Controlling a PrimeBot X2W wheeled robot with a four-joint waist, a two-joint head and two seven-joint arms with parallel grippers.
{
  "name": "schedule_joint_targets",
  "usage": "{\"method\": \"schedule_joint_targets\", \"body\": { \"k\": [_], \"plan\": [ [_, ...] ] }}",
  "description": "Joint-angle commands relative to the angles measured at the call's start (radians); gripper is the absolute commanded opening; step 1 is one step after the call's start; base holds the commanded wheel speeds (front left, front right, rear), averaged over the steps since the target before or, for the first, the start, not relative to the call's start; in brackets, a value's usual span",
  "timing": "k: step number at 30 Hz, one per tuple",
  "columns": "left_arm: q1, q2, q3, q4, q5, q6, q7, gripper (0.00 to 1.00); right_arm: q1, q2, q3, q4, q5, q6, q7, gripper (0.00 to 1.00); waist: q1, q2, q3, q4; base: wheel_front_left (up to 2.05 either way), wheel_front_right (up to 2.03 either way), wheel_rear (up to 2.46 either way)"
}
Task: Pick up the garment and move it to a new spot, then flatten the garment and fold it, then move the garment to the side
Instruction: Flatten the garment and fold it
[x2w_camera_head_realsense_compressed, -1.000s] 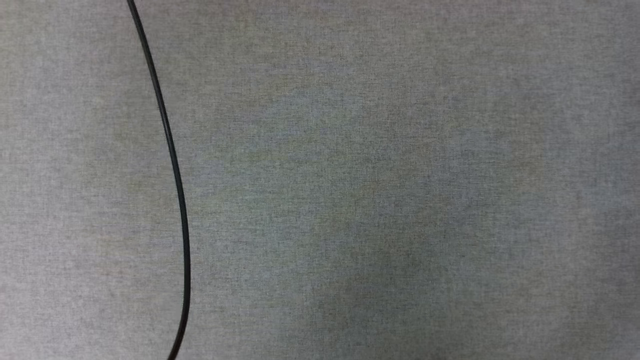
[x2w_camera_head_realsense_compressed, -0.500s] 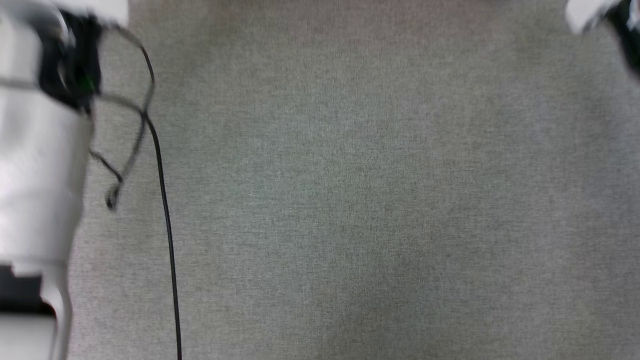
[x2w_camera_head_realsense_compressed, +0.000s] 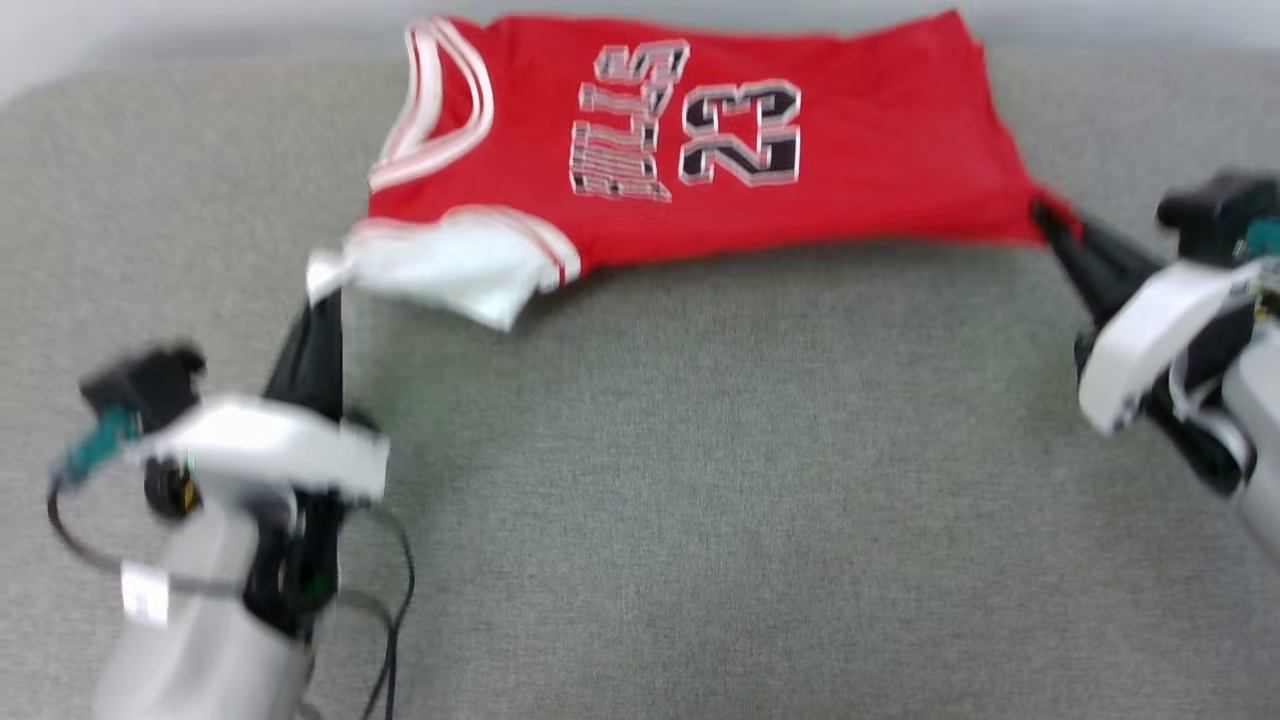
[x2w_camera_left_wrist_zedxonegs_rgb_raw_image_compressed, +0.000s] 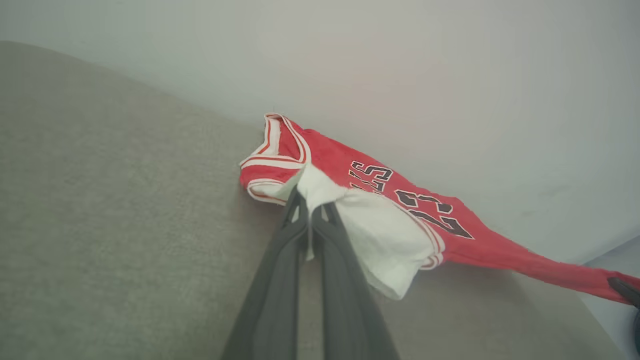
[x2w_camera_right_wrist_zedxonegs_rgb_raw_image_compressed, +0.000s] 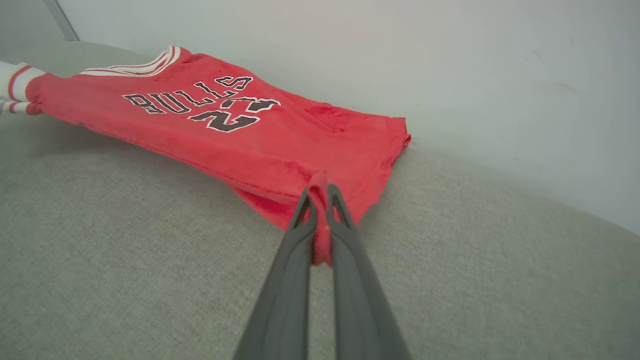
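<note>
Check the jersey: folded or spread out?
Spread: the garment stretches between the left gripper on its white sleeve and the right gripper on its hem.

jersey: red, white sleeve with striped trim, black "23" facing up, spread along the far edge of the grey cloth surface
left gripper: near left, fingers pinching the white sleeve's end
right gripper: right side, fingers pinching the jersey's red corner
cable: black, looped beside the left arm
sharpness: slightly blurred

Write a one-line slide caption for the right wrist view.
The right gripper pinches a hem corner of the red jersey, spread over a grey fabric surface beside a pale wall.
</note>
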Motion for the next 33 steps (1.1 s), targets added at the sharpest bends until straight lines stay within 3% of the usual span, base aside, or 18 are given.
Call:
{"method": "schedule_joint_targets", "body": {
  "k": [1, 12, 17, 22, 33],
  "plan": [
    [0.064, 0.003, 0.012, -0.031, 0.004, 0.011, -0.007, 0.0, 0.052, -0.019, 0.014, -0.019, 0.011, -0.001, 0.005, 0.0, 0.0002, 0.0, -0.066, 0.004, 0.0, 0.0, 0.0],
    [0.486, -0.003, 0.021, -0.24, -0.026, 0.097, 0.001, 0.0, 0.339, -0.105, 0.051, -0.135, 0.096, -0.001, 0.051, 0.0, 0.0002, 0.0, -0.22, 0.021, 0.0, 0.0, 0.0],
    [0.617, 0.01, -0.004, -0.305, -0.037, 0.111, 0.032, 0.0, 0.465, -0.143, 0.043, -0.17, 0.086, -0.001, 0.057, 0.0, 0.0002, 0.0, -0.262, 0.029, 0.0, 0.0, 0.0],
    [0.749, 0.045, -0.03, -0.365, -0.056, 0.118, 0.086, 0.0, 0.643, -0.157, -0.025, -0.209, 0.083, -0.001, 0.053, 0.0, 0.0002, 0.0, -0.288, 0.043, 0.0, 0.0, 0.0],
    [0.867, 0.077, -0.036, -0.427, -0.095, 0.129, 0.132, 0.0, 0.864, -0.194, -0.17, -0.323, 0.056, -0.002, 0.12, 0.0, 0.0002, 0.0, -0.31, 0.049, 0.0, 0.0, 0.0]
  ]
}}
